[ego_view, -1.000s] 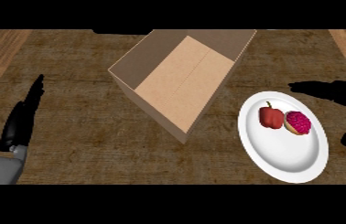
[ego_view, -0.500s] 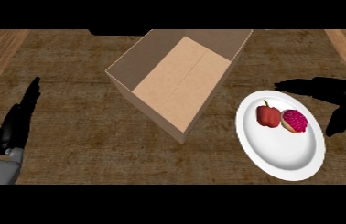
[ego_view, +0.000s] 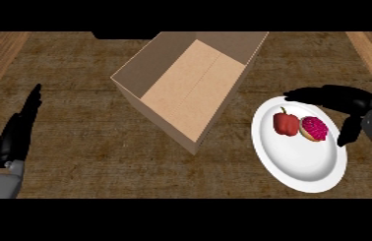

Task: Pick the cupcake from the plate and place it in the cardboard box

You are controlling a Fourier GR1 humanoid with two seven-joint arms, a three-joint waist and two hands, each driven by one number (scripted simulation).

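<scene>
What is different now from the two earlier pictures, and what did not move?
The right hand has come in from the right edge and now arches over the far side of the plate, fingers curved beside the cupcake, nothing grasped yet. The red pepper, cardboard box and resting left hand stayed as they were.

Kitchen: wood counter [ego_view: 87, 102] w/ plate [ego_view: 305, 166] of food.
</scene>
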